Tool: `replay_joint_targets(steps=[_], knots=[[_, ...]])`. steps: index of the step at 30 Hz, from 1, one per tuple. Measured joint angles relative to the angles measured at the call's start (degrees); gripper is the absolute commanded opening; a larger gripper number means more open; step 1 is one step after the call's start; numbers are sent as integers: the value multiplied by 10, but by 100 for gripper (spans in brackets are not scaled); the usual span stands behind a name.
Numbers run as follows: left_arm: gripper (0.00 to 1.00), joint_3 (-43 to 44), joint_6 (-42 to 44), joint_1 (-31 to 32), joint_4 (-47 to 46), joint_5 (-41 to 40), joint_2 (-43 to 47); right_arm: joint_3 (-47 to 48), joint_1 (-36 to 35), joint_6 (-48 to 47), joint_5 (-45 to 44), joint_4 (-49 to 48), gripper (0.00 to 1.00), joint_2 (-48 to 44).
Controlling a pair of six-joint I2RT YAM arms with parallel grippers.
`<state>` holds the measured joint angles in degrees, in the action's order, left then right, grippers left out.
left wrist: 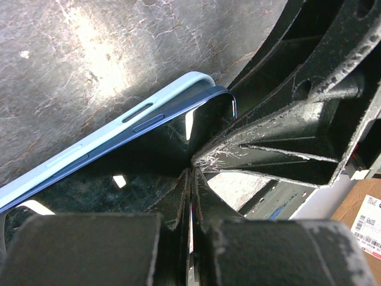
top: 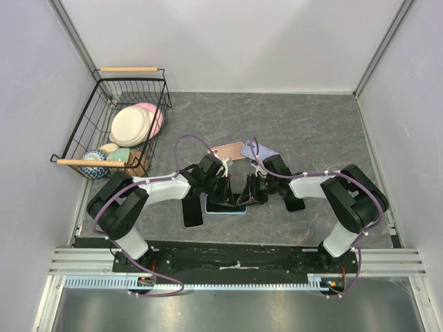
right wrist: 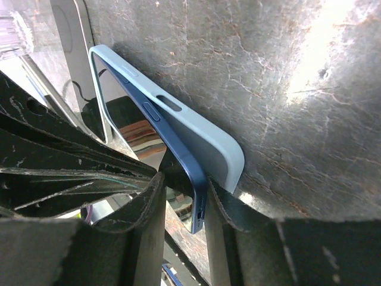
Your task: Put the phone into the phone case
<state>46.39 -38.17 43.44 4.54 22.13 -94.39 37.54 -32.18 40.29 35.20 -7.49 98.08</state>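
- Table (top: pixel 332 131): grey, stone-patterned top, walled on three sides.
- Black slab (top: pixel 192 213): flat on the table at 9 o'clock of the phone case (right wrist: pixel 202 140), just beside it and under the left arm.
- Second black slab (top: pixel 295 203): flat at 3 o'clock of the case, partly under the right arm.
- Pink case (top: pixel 227 150): at 12 o'clock, lying flat.
- Lavender case (top: pixel 266 152): beside the pink one, towards 1 o'clock, half hidden by the right arm.
- Wire basket (top: pixel 83 138): black with wooden handles, at 10 o'clock, well apart from the work.
- Basket contents: cream plate (top: pixel 130 126) leaning on a pink plate (top: pixel 156 117), patterned bowl (top: pixel 93 164), pale green bowl (top: pixel 119 155).
- Phone (right wrist: pixel 189 170): dark blue, lying in the light blue phone case at table centre. Its edge rides above the case wall at the right arm's end.
- Left gripper (left wrist: pixel 190 179): fingers pressed together, tips down on the phone's glass.
- Right gripper (right wrist: pixel 184 196): fingers apart, straddling the phone's raised corner. It crowds the left gripper over the screen.
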Motion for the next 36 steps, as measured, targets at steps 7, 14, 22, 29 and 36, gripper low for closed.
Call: replay_joint_targets(steps=[7,14,22,29,36], knots=[[2,9,0,0,27,-9,2,29,-26,-11,-57,64,44,-15],[2,17,0,1,58,-24,6,66,-61,-24,-129,139,54,-28],[2,23,0,1,94,-28,6,80,-91,-48,-184,167,62,-43],[2,25,0,2,102,-31,5,85,-93,-54,-185,177,66,-40],[2,35,0,3,116,-34,-3,89,-95,-64,-191,187,71,-47]])
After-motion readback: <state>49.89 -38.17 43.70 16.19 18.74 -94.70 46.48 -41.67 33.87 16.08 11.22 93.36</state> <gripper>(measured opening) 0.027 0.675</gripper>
